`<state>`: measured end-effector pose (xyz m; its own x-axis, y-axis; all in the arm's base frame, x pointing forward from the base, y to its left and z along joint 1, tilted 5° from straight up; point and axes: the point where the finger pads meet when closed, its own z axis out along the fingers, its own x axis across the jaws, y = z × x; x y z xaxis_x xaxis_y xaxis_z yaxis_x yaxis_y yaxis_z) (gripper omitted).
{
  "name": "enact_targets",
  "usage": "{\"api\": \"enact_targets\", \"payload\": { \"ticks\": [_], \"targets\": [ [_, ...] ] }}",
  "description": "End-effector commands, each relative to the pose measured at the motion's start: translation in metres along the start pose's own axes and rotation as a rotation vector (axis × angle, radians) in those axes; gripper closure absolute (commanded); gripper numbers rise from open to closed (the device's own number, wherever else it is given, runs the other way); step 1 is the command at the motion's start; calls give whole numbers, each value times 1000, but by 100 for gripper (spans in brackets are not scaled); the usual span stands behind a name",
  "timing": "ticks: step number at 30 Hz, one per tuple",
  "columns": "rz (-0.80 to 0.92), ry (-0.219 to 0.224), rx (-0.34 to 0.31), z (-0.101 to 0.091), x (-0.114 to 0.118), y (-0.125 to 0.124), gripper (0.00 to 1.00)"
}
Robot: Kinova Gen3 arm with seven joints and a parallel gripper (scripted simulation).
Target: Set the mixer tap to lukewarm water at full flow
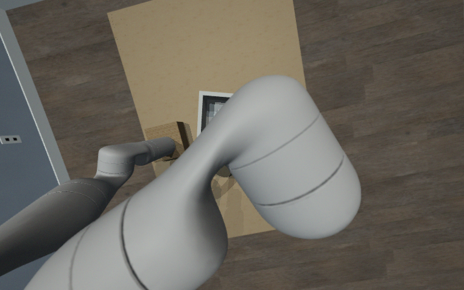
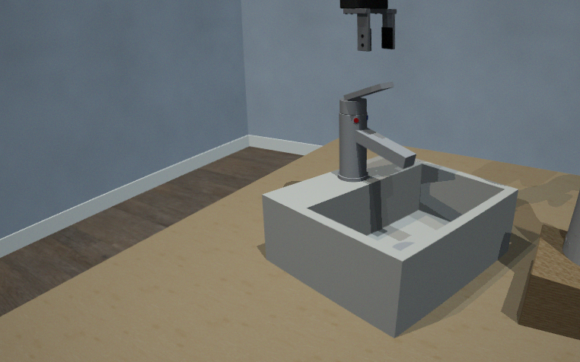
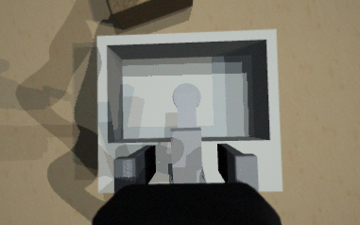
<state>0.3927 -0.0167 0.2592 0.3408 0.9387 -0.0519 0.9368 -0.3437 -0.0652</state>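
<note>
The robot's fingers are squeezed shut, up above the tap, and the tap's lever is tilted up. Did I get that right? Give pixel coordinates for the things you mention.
Not quite: the fingers (image 2: pixel 376 48) are open, with a wide gap between them in the wrist view. The rest is right: they are above the tap (image 2: pixel 352 144), and its lever (image 2: pixel 368 90) is tilted up.
</note>
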Motion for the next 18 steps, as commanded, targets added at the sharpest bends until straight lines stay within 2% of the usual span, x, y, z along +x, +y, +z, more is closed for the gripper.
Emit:
{"api": "enact_targets", "payload": {
  "ticks": [1,18],
  "targets": [
    [0,-1,1,3,0,-1,0],
    [0,-1,1,24,0,-1,0]
  ]
}}
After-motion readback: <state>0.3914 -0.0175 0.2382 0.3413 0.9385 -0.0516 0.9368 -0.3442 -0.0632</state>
